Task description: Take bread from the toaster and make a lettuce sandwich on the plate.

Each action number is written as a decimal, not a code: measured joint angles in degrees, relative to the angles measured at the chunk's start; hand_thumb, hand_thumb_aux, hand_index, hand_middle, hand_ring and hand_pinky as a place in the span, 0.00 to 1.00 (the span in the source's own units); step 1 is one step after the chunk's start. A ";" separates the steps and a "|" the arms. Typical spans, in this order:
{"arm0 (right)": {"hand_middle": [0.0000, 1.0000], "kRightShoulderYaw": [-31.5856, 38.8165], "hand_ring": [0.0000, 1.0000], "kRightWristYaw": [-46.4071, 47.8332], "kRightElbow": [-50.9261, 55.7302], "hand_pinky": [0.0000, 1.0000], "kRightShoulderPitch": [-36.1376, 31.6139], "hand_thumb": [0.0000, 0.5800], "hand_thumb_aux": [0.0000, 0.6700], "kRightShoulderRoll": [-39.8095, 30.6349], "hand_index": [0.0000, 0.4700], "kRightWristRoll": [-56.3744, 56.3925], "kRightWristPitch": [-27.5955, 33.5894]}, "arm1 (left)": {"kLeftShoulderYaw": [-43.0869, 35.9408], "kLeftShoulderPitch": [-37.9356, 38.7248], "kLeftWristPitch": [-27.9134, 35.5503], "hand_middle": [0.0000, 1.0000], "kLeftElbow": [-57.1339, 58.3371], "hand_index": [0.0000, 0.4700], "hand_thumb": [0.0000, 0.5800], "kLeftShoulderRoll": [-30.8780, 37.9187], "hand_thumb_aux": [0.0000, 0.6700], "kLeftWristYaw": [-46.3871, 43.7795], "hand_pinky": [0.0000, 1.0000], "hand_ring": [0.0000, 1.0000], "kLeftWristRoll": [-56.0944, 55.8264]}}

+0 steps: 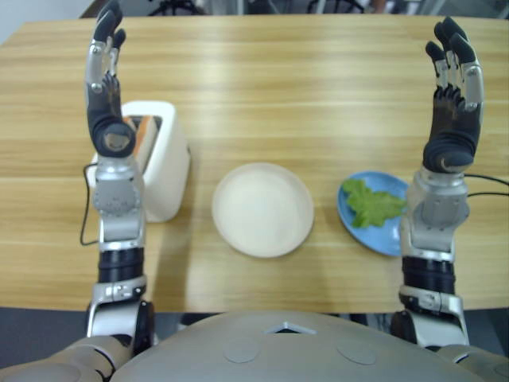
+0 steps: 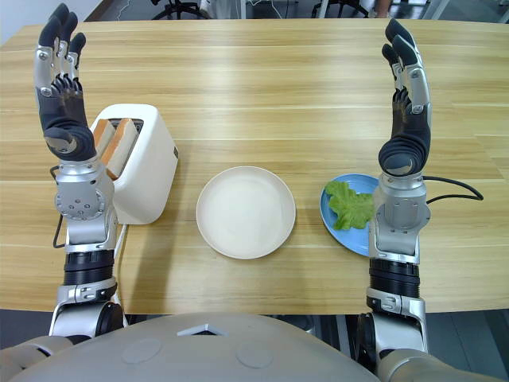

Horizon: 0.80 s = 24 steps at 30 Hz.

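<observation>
The left hand (image 2: 60, 95) is held upright over the left side of the bench (image 2: 262, 79), its fingers stretched out straight and pointing away from the robot; nothing is gripped in it. It is seen in front of the left edge of the toaster (image 2: 151, 167); whether the two touch cannot be told. The right hand (image 2: 407, 111) is raised in the same way on the right side, fingers fully extended and nothing held.

The white toaster stands at the left of the bench, and two slices of bread (image 2: 121, 147) are seen standing upright in its slots, their tops above the casing. A round cream plate (image 2: 246, 212) is set at the middle of the bench, just right of the toaster and apart from it. To its right lies a blue dish (image 2: 350, 239) with a leaf of lettuce (image 2: 348, 205) on it; the dish's right part is hidden behind the right forearm.
</observation>
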 measured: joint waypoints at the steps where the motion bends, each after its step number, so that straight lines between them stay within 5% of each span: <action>1: 0.00 0.00 0.00 0.00 0.00 0.00 0.00 0.00 0.00 -0.01 0.00 0.00 0.00 | 0.00 0.00 -0.02 0.00 0.00 0.00 0.00 0.00 0.00 0.00 0.00 0.00 0.00; 16: 0.00 0.18 0.00 0.08 0.09 0.00 -0.01 0.00 0.00 -0.69 0.00 -0.01 0.01 | 1.12 -0.19 1.39 0.00 -0.02 0.00 0.00 0.23 0.00 0.86 0.00 0.00 1.07; 24: 0.00 -0.31 0.00 -0.03 0.06 0.00 1.71 0.00 0.00 -1.10 0.00 0.00 -0.04 | 12.19 2.39 11.56 0.00 5.90 0.00 0.00 18.66 0.00 2.47 0.00 0.00 11.84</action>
